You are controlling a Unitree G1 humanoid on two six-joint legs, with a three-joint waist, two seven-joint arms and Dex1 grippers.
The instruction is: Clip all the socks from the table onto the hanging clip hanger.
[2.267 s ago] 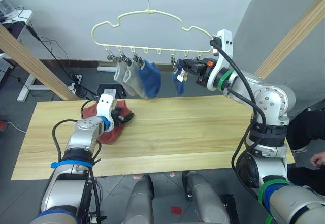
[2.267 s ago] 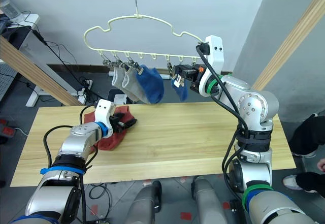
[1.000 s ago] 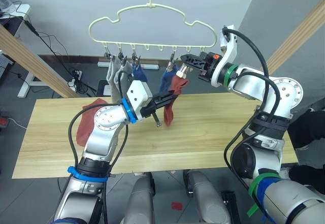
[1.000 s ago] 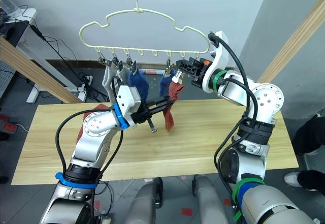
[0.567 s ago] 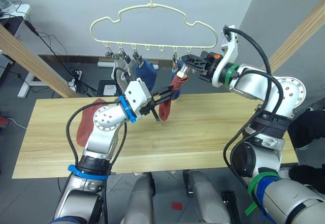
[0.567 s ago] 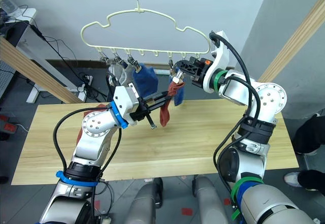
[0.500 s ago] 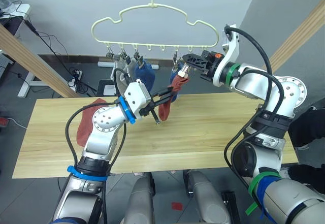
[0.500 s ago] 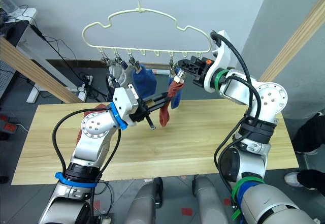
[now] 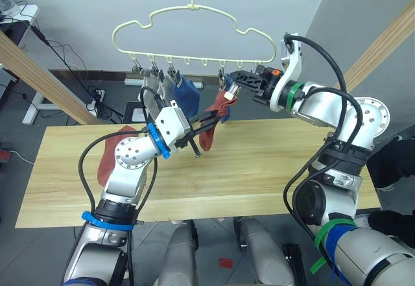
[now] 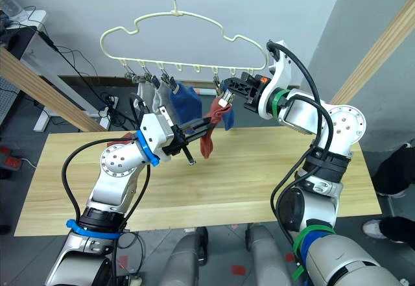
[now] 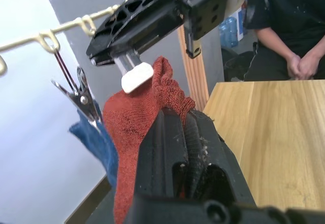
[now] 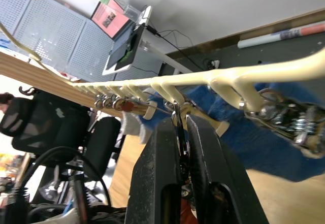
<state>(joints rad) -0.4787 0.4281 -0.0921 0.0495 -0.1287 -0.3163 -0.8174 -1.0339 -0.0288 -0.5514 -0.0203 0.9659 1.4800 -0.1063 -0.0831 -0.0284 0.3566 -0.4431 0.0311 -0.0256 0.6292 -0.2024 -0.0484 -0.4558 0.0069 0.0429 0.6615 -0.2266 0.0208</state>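
Table [image 9: 259, 163]: one rust-red sock [image 9: 109, 159] lies at its left end. Clip hanger [image 9: 194, 23] above holds grey and blue socks. Left gripper [image 11: 175, 120] is clamped on second rust-red sock [image 11: 134, 117], raised to the clip [image 12: 179, 127] that right gripper [image 12: 179, 132] pinches. Left wrist view shows a seated person [image 11: 284, 26] beyond.

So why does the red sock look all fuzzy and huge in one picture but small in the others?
In the left wrist view the rust-red sock sits right against the camera, so it looms large and the left gripper fingers in front blur. In the left eye view the same sock is far off, small and crisp. In the right wrist view the clip hanger bar looks soft too.
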